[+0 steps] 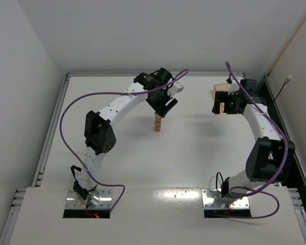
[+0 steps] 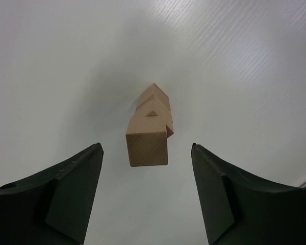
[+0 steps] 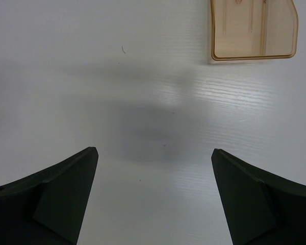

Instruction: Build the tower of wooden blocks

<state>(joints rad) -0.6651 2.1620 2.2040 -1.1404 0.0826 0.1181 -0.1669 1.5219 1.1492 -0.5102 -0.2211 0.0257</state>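
While my left pincer (image 2: 145, 148) stands open above the tower (image 2: 149, 140), touching neither side, I judge a straight upward withdrawal safest.

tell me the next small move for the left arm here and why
Probably lift the left gripper straight up, with no sideways drift. Its jaws stand open above the top cube of the tower, with a clear gap between, so nothing is held. The wood blocks below look slightly twisted, so a sideways brush could topple them.
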